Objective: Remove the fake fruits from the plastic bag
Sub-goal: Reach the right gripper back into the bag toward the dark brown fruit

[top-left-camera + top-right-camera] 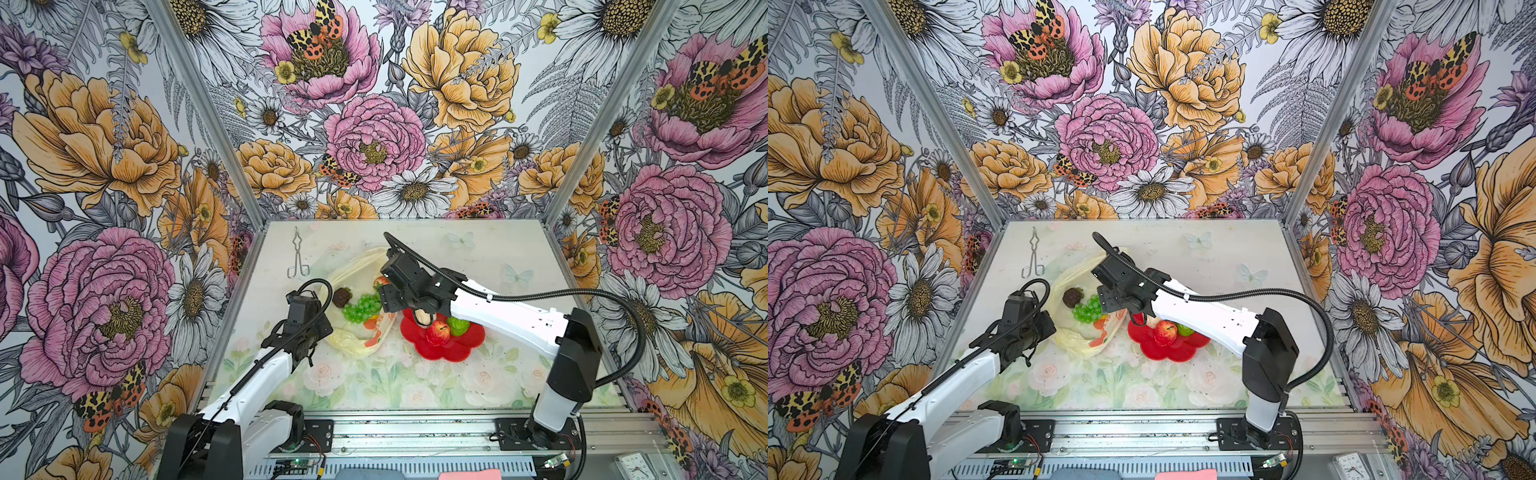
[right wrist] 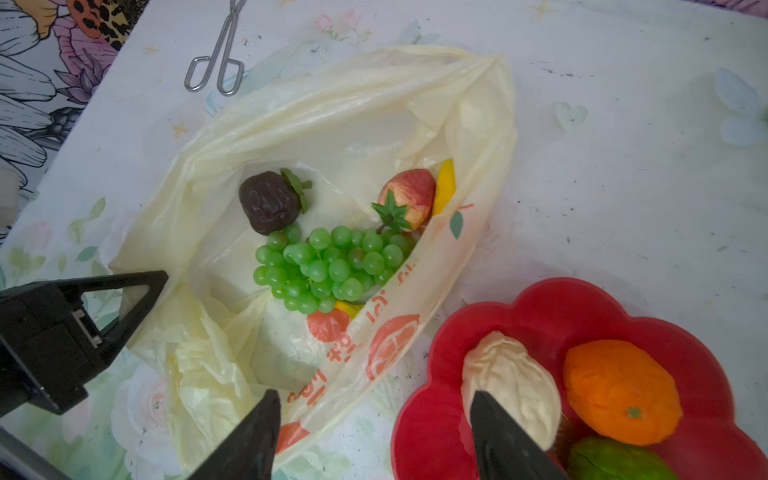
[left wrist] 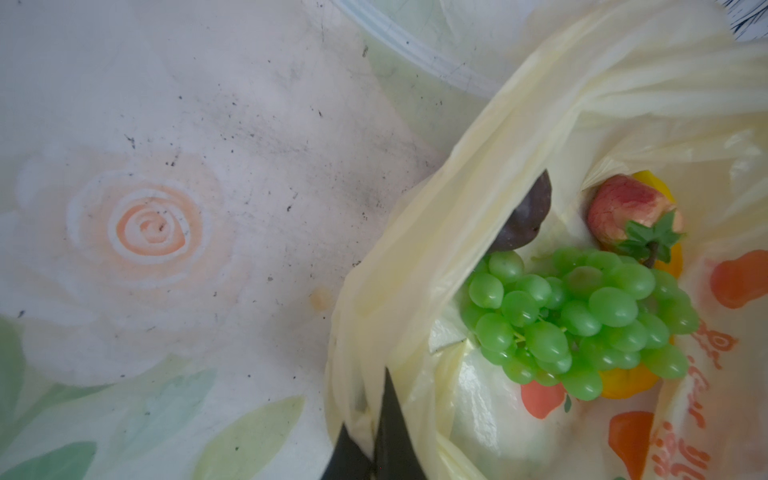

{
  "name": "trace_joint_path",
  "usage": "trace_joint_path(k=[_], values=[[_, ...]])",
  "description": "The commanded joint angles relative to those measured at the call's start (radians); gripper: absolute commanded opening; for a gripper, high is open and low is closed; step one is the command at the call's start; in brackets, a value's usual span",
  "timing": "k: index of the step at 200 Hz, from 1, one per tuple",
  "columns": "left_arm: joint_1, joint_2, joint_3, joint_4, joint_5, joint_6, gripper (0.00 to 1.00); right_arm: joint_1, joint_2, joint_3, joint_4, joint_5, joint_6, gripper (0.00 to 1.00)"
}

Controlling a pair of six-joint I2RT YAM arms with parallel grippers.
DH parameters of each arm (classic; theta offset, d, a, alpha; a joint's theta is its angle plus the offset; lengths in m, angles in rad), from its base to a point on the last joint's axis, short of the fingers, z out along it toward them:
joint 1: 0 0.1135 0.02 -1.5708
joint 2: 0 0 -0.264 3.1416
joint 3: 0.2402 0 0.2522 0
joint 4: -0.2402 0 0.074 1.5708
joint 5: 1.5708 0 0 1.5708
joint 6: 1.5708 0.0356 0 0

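Slippage is the first worry: at the left, the left gripper (image 3: 374,419) is clenched on the bag's (image 2: 332,104) near-left rim, and thin film could slide out, dropping the mouth over the dark fruit (image 2: 269,202), grapes (image 2: 328,266), red-yellow fruit and banana (image 2: 444,187) inside. Further right, the right gripper (image 2: 374,395) hangs empty, jaws parted, close beside the cream piece (image 2: 511,374) on the plate (image 2: 540,299). A swing bagward might knock that piece or snag film.

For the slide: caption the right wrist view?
Open right gripper between translucent pale-yellow plastic bag, green plastic grape bunch inside, and red flower-shaped plate.
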Motion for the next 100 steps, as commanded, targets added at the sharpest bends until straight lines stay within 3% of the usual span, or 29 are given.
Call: trace_joint_path(k=[1, 100], values=[[0.001, -0.024, 0.006, 0.013, -0.018, 0.02, 0.0, 0.007, 0.117, 0.107, 0.051, -0.071, -0.038, 0.73], [0.031, -0.052, -0.012, 0.021, 0.008, 0.018, 0.0, -0.019, 0.515, 0.482, 0.096, -0.229, -0.137, 0.72]])
